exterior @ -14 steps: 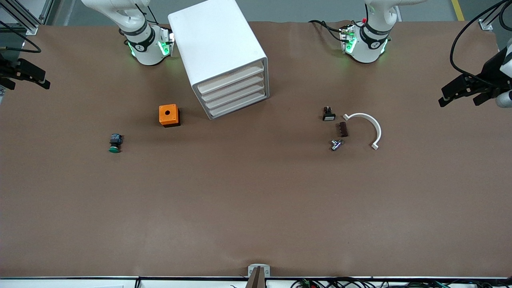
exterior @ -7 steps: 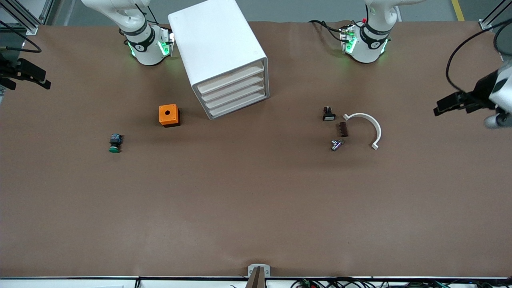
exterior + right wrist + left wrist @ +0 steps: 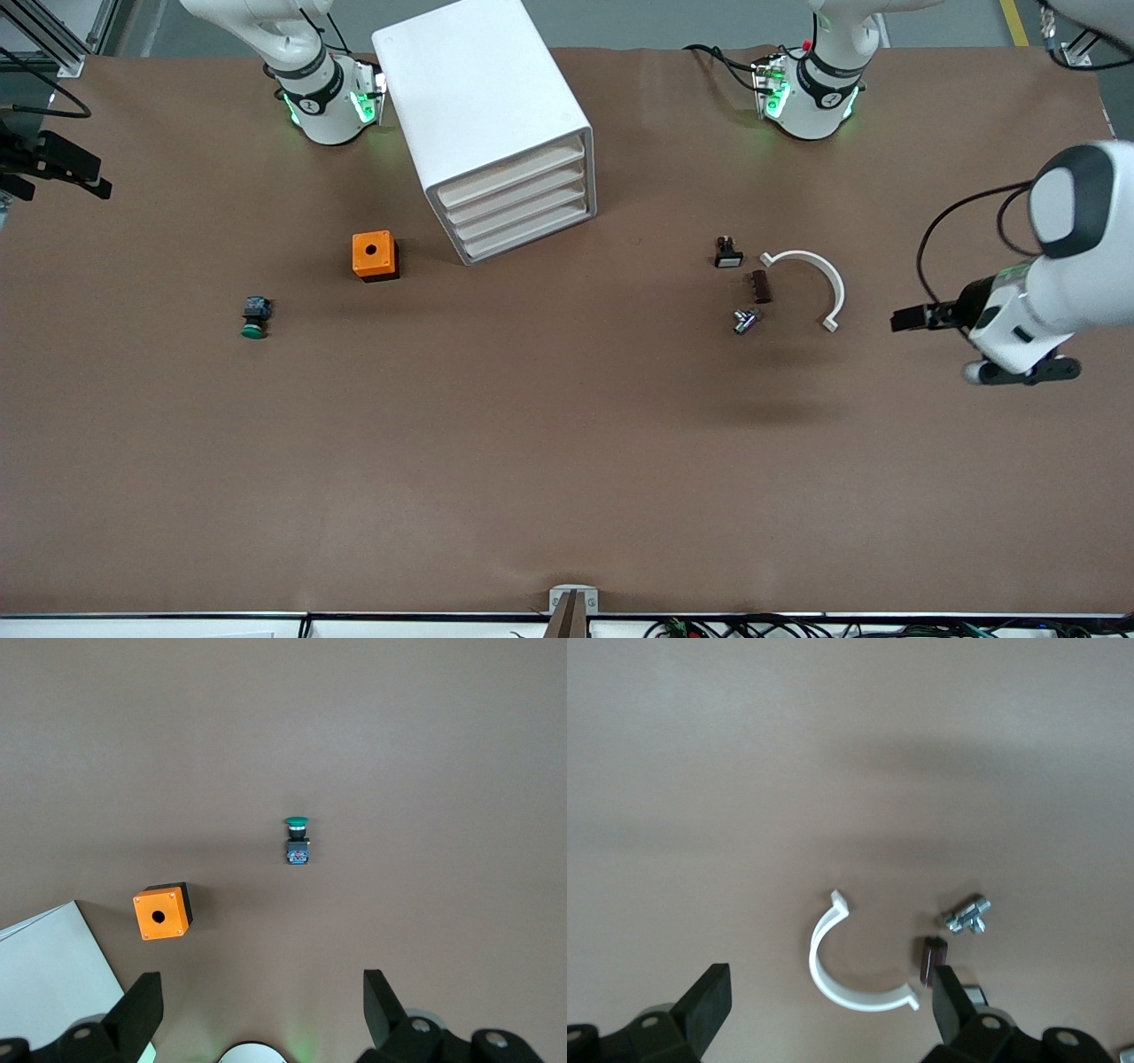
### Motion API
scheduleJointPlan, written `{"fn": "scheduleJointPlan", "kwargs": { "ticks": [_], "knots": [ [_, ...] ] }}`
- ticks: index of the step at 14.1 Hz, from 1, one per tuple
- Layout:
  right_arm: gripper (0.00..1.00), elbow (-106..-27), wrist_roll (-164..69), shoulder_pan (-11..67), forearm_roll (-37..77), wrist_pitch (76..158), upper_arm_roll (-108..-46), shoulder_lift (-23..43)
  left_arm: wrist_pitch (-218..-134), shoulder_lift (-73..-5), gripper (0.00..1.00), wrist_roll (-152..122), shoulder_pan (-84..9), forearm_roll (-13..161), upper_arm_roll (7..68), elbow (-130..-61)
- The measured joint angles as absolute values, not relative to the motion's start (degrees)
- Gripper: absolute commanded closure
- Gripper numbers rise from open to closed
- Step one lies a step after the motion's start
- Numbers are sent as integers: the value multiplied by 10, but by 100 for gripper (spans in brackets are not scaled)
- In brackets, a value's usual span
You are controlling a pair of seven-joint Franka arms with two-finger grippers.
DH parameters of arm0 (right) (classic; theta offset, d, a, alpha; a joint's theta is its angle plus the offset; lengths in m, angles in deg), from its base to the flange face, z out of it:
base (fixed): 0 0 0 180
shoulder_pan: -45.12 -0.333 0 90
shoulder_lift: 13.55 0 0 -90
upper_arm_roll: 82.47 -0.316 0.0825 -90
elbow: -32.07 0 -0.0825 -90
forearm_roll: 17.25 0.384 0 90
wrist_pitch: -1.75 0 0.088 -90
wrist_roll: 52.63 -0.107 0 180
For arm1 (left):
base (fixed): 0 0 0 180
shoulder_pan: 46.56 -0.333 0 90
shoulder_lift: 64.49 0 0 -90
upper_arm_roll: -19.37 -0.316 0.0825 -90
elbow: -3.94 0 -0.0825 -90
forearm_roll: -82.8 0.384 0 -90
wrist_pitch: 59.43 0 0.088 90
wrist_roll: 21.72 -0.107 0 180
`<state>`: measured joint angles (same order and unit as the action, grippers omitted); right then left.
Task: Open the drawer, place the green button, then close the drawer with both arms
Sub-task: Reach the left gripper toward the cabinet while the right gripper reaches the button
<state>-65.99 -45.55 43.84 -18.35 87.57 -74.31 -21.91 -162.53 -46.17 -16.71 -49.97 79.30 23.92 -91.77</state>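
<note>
On the brown bench (image 3: 567,461), the white cabinet (image 3: 483,115) of 4 drawers sits shut between the 2 arm bases, its drawer fronts (image 3: 518,208) angled toward the front camera and the left arm's end. The task looks to be at its very start: no drawer is open and the button (image 3: 255,316) lies untouched on the bench, toward the right arm's end and nearer the front camera than the orange box (image 3: 374,255).

The left claw (image 3: 908,319) hangs in the air with its jaws wide apart and empty, near the white curved clip (image 3: 815,283); its next move, by the look of things, calls for a reach down to the small parts beside the clip. The right claw (image 3: 71,173) waits at the bench edge, likewise spread open and holding nothing; its wrist view looks down on the button and the orange box.

The count, largest first: 2 arms, 1 cabinet with 4 drawers, 1 orange box with a round hole, 1 white curved clip, 1 black button with a white face (image 3: 727,253), 1 green-capped button, 1 dark brown block (image 3: 760,286) and 1 small metal fitting (image 3: 746,320).
</note>
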Motion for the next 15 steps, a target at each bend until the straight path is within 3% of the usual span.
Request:
{"fn": "scheduleJointPlan", "kwargs": {
  "ticks": [7, 11, 15],
  "knots": [
    [0, -648, -455, 440, -184, 887, -742, -191, -1647, -386, 0, 94, -413, 783, 243, -893],
    [0, -645, -455, 441, -184, 907, -742, -168, -1587, -358, 0, 331, -362, 704, 244, -834],
    [0, -617, -455, 460, -185, 919, -740, -100, -1560, -326, 0, 512, -333, 608, 244, -800]
  ]
}}
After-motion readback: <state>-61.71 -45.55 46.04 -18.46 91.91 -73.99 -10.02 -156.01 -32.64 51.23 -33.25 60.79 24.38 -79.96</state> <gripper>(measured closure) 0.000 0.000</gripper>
